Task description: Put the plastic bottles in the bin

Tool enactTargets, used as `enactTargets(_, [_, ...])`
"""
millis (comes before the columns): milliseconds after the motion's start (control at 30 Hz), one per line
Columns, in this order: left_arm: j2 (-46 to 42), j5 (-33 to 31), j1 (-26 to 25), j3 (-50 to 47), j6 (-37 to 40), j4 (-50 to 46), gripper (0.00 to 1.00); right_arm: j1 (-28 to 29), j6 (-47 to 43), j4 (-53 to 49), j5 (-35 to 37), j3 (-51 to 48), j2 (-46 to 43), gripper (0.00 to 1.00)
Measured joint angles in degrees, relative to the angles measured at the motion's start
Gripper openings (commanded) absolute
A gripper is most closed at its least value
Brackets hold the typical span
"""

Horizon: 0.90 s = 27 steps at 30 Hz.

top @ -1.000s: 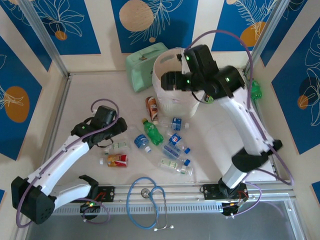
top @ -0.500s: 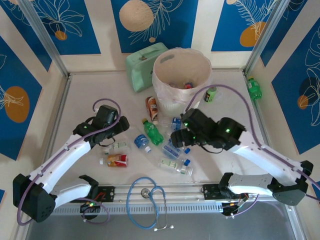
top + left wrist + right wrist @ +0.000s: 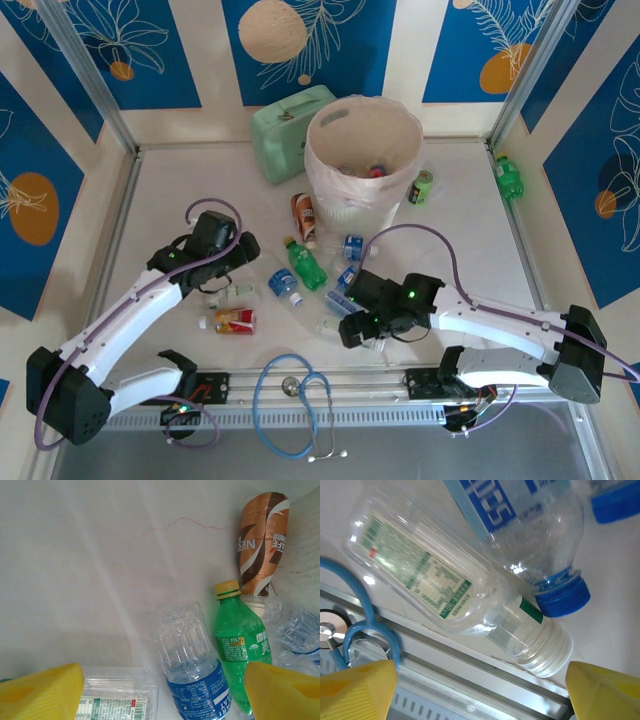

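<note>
Two claws, one litter of bottles. My right claw (image 3: 481,690) hangs released over a clear bottle (image 3: 435,590) that lies on its side at the near edge of the worktop (image 3: 620,630). One finger stands to each side of the bottle and neither touches it. I judge the jaws are spread this wide to take the bottle across its body. A blue-capped bottle (image 3: 530,530) lies against it just beyond the claw, close enough to be nudged when the claw closes. A stethoscope (image 3: 350,625) loops by the left finger, and the rail (image 3: 470,680) runs directly beneath the claw.

My left claw (image 3: 162,692), also released and holding nothing, hovers above a second cluster. A blue-labelled bottle (image 3: 192,670) lies between its fingers, which makes it the likeliest pick. A green bottle (image 3: 240,650) lies just inside the right finger, a square bottle (image 3: 117,695) beside the left finger, and a brown bottle (image 3: 260,540) farther ahead.

The bin (image 3: 335,195) stands well beyond both claws with a few bottles lying inside. The rest are spread on the worktop between the claws and the bin.
</note>
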Motion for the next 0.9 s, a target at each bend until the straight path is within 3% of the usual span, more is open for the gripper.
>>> enactTargets(467, [0.0,0.7,0.0,-1.2,-0.8,0.4,0.84,-4.2,0.5,6.4,-4.2,-3.7,6.3,0.87])
enactTargets(900, [0.0,0.7,0.0,-2.4,-1.0,1.7,0.84,0.3,1.1,7.2,-5.3,-4.0,8.9,0.88])
